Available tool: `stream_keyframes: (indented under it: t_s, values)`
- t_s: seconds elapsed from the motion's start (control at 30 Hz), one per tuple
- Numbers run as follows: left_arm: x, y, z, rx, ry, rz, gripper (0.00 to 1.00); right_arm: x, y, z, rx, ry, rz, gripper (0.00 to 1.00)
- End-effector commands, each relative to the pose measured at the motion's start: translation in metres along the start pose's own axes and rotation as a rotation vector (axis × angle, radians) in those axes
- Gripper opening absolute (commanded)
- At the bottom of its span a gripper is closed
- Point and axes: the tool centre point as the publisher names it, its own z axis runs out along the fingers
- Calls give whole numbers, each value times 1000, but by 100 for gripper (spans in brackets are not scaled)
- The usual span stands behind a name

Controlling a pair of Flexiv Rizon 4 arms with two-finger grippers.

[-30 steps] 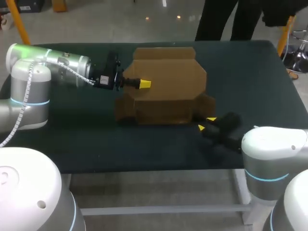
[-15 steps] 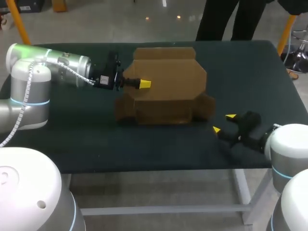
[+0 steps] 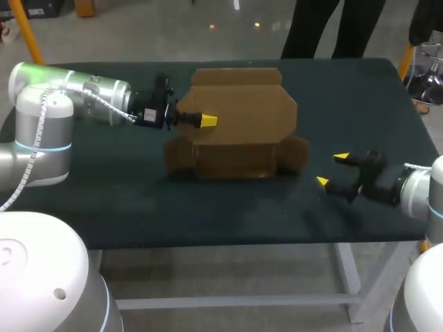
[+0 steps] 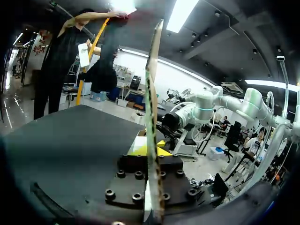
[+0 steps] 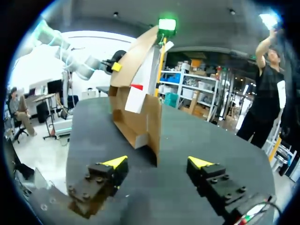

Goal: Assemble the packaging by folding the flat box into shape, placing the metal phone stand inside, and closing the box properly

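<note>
A dark table (image 3: 104, 194) seen from above holds a brown cardboard box (image 3: 239, 131), partly folded into shape and standing near the middle, towards the far edge. Its broad top panel leans upward, and shorter flaps spread out onto the surface at both lower corners. The left arm (image 3: 76, 97) comes in from the left side and lies almost level above the table. The left gripper (image 3: 206, 122) sits at the box's upper left edge, with one yellow tip showing on the outer face of the cardboard. In the left wrist view, a thin cardboard panel stands edge-on, running straight up from between the fingers. A yellow tip presses against each side of it, so this gripper is clamped on the box. The right arm (image 3: 419, 194) enters from the right edge, low over the front right part of the table. The right gripper (image 3: 331, 170) points towards the box but is well apart from it, with bare table in between. Its two yellow-tipped fingers are spread wide and hold nothing. In the right wrist view, the box rises ahead of those spread fingers (its open underside and a pale inner face are turned this way), and the left gripper's yellow tip shows at its upper far edge.
</note>
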Motion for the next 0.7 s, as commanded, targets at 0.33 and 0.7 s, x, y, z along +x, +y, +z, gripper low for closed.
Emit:
stream_keyframes:
  t_s: [0.33,0.7]
  values:
    - [-1,3,1,-1,0,0,0,-15,2,45,-61,198,-10,85]
    - [-1,3,1,-1,0,0,0,-17,9,76,-66,211,6,59]
